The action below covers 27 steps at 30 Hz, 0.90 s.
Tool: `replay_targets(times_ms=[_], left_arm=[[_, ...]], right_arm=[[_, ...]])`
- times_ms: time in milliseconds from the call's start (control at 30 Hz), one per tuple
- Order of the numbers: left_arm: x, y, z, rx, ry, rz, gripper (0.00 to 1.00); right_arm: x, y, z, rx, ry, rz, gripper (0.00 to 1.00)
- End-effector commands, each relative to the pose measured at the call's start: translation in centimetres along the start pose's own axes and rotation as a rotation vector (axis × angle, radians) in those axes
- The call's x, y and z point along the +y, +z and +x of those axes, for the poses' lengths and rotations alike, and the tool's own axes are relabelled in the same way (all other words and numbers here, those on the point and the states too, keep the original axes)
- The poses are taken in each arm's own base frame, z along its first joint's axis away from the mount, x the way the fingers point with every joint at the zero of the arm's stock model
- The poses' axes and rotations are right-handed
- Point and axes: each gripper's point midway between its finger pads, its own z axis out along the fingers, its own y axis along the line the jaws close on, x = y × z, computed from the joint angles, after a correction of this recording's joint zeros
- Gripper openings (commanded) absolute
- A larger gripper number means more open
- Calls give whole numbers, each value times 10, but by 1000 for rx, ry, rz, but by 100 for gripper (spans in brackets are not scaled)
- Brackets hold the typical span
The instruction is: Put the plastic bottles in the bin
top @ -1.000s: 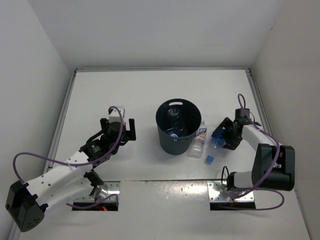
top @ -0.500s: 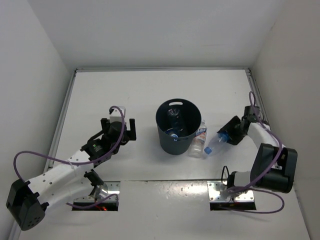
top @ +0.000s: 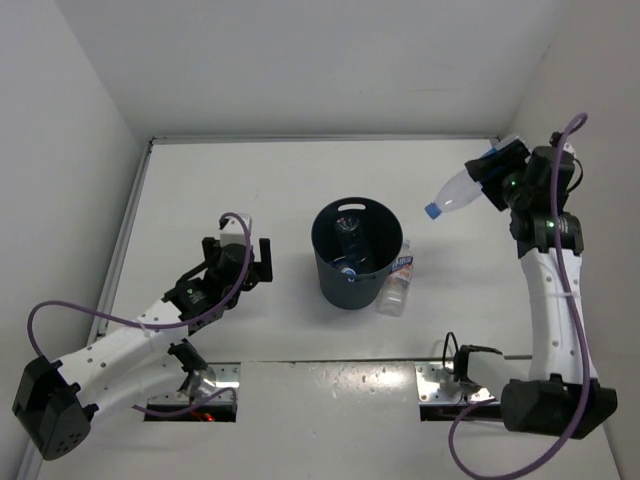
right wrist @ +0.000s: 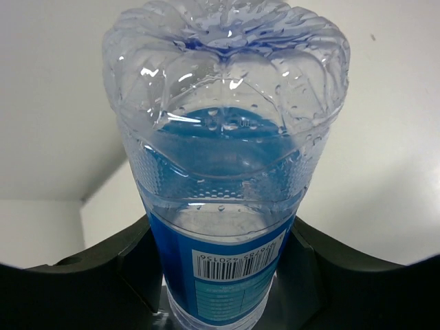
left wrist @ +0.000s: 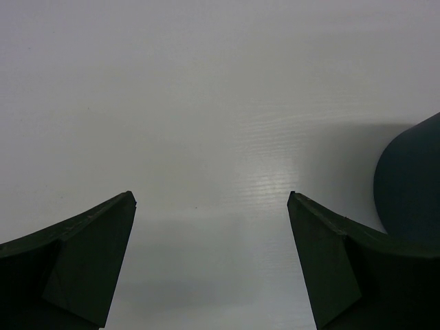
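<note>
Jaws, left: left gripper (top: pixel 236 244) spread wide with nothing between them, low over the white table (top: pixel 300 180). The left wrist view shows only bare surface between the two dark fingers (left wrist: pixel 89 254), their lower parts cut off by the frame edge.

Bin (top: pixel 340 290): upright at table centre, right of the left gripper and apart from it. Only a curved slice of its wall shows at the right edge of the left wrist view. Bottles inside the bin (top: pixel 348 238): clear plastic and blue patches in shadow; number hard to make out.

Bottle on the table (top: pixel 397 278): lying just beside the bin's right wall.

Jaws, right: right gripper (top: pixel 497 172) closed on the held bottle (top: pixel 458 193), raised right of the bin. They clamp the labelled body; the blue cap points left and slightly down toward the bin. In the right wrist view its ribbed base fills the upper middle of the frame, with the table visible beside it.
</note>
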Motion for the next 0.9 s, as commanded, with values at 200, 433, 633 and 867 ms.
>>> replay_targets(times_ms=[200, 433, 633, 867], left_arm=[[-3, 1, -2, -16, -10, 3, 99], [-8, 2, -1, -12, -6, 20, 99], [-8, 2, -1, -12, 4, 20, 99], [-10, 1, 0, -12, 8, 28, 99]], right_arm=[[137, -58, -34, -195, -191, -313, 34], [220, -103, 78, -183, -570, -484, 40], [230, -110, 136, -152, -726, -479, 43], [210, -99, 148, -194, -864, -301, 46]])
